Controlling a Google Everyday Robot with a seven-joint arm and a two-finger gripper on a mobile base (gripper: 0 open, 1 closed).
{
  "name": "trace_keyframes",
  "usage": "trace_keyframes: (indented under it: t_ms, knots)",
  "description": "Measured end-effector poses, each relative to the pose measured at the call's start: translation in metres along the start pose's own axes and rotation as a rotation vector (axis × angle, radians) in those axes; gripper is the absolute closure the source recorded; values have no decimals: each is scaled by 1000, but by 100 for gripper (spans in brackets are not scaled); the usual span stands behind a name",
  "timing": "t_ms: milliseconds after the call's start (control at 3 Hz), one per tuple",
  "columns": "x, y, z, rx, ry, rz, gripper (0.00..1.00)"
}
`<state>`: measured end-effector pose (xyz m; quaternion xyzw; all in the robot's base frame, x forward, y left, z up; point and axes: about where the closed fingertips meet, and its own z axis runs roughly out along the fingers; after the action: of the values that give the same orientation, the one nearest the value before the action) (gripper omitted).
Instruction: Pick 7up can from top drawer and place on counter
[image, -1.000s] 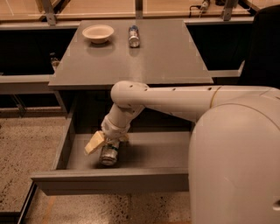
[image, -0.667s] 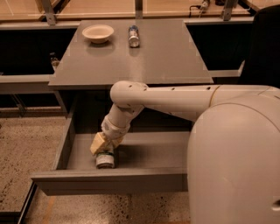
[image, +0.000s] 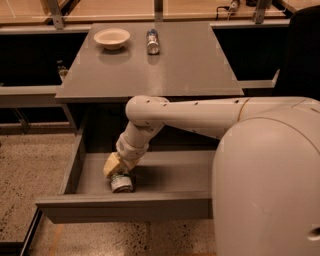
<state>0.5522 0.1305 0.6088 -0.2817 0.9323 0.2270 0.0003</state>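
The 7up can lies in the open top drawer, near its front left, with a silver end facing me. My gripper is down inside the drawer, right over the can and touching or nearly touching its top; its tan tip shows just left of the can. The white arm reaches down from the right and hides part of the drawer floor. The grey counter is directly above the drawer.
A white bowl and a darker can stand at the back of the counter. The robot's white body fills the lower right. Tan wooden surface runs along the back. Speckled floor is at the left.
The gripper has stayed in about the same place. The can has shifted a little toward the front panel.
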Motion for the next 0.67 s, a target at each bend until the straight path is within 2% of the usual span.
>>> trace_keyframes:
  t_ms: [333,667]
  knots:
    - [-1,1,-5,-4,-10,-5,100]
    - [-5,1,-44,-56,-130,-73,100]
